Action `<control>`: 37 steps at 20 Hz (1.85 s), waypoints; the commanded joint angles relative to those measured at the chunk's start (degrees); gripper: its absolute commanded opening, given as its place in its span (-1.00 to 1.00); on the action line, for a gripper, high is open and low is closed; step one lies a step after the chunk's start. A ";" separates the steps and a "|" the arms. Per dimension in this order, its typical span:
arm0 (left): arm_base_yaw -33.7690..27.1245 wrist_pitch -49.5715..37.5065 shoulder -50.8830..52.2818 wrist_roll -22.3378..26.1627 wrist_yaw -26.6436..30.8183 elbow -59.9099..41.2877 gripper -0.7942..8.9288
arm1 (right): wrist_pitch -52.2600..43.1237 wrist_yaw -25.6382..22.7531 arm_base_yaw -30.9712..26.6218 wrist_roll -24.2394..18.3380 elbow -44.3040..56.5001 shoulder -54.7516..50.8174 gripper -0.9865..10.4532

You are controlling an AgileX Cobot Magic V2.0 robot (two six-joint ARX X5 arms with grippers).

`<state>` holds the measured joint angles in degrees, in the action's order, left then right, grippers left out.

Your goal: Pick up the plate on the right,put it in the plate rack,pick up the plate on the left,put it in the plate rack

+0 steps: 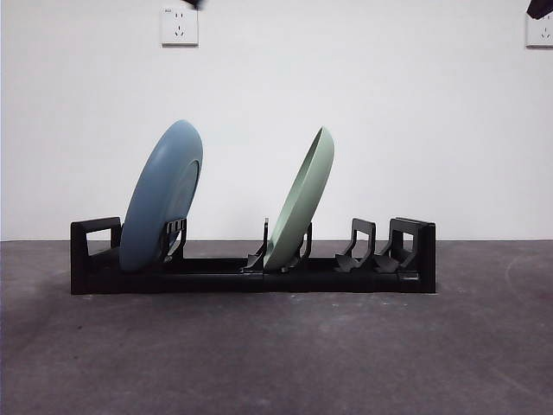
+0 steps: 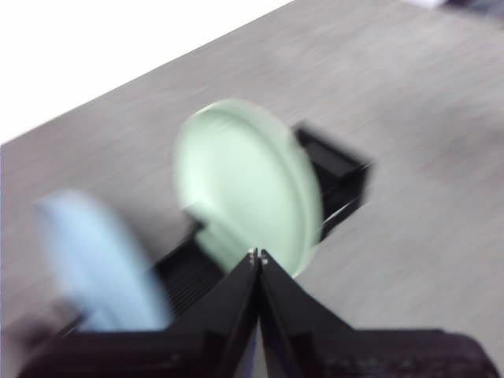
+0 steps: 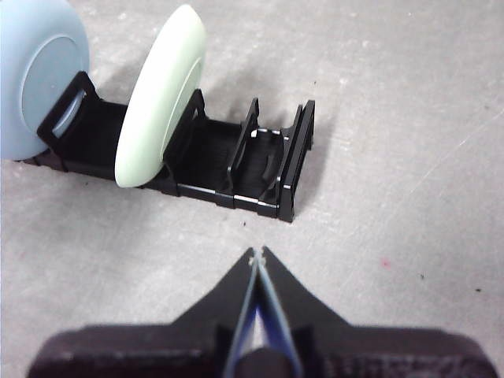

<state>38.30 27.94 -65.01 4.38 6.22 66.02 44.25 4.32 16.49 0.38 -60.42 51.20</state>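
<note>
Right gripper [image 3: 257, 253] pinched closed, empty, above bare counter [image 3: 394, 157] near rack [image 1: 251, 275], left gripper [image 2: 257, 255] closed too, its view motion-blurred, green plate [image 1: 302, 203] leaning mid-rack, blue plate [image 1: 164, 194] at left end, edge cropped in wrist views, arms only dark tips.

Even, diffuse light is seen in the front view: the white wall [image 1: 389, 112] is rendered bright and flat, without glare, while the grey table [image 1: 276, 354] is dimmer and darkens toward the lower left corner. A soft, short shadow is cast beneath the plate rack [image 1: 251, 278]. That view is sharp except for a blurred gripper tip at the top edge. The left wrist view is heavily smeared by motion blur: the green plate [image 2: 244, 193] and the blue plate [image 2: 94, 260] are reduced to hazy shapes, and the wall area is blown out to pure white. The right wrist view is fairly crisp, with slight softness on the near jaws.
</note>
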 commanded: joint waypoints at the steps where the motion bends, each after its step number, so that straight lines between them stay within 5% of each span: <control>1: -2.10 3.56 4.11 1.68 1.64 -1.16 -0.85 | -3.06 -0.17 0.02 -0.37 1.75 -1.68 -0.85; 13: -4.63 3.89 41.09 -3.10 6.88 -25.38 -0.85 | -12.09 -3.26 0.07 1.81 21.53 -23.10 -0.85; 16: -4.63 5.77 42.88 -3.06 7.04 -25.38 -0.84 | -10.19 -3.17 0.07 10.19 21.53 -22.69 -0.82; 25: -4.63 8.17 41.90 -3.06 7.06 -25.38 -0.84 | -10.01 -4.63 0.07 10.23 21.51 -22.64 -0.82; 28: -5.05 7.98 42.16 1.36 7.78 -25.40 -0.84 | -9.90 -4.85 0.07 10.23 21.51 -22.64 -0.82; 31: -10.91 5.38 43.89 4.04 6.34 -26.93 -0.84 | -9.86 -4.70 0.07 10.23 21.51 -22.64 -0.82; 37: -29.70 -10.12 53.94 3.93 -11.67 -42.60 -0.84 | -9.86 -4.72 0.07 10.23 21.51 -22.64 -0.82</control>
<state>9.02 18.26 -11.35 7.60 -4.56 24.23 34.68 -0.23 16.49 10.09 -39.35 28.71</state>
